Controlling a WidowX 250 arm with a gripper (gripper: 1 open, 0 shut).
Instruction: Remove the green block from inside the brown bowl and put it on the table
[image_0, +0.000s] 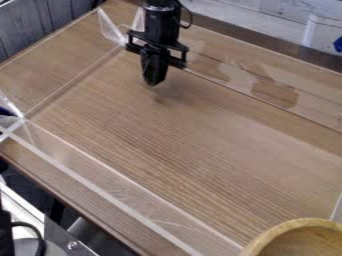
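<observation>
The single camera view looks down across the bench (187, 150), a wide top of brown wood grain with low clear plastic walls (80, 165) along its edges. Taking the brown bowl (297, 240) as the landmark: it sits at the bottom right corner of the picture, cut off by the frame, so only an arc of its thick, light tan rim and a sliver of its inside show. What lies inside it cannot be seen from here, and no green block shows anywhere in the view.

The gripper (156, 78) is well apart from the bowl, far up and to the left of it, near the bench's far side. It hangs from a black arm (162, 18) that comes in from the top edge, and it points almost straight down at the wood. Its dark fingers are pressed together into one narrow tip, closed with nothing visible between them. The tip is low over the bench, with a faint shadow just below and to the right of it; whether it touches the surface cannot be told.
</observation>
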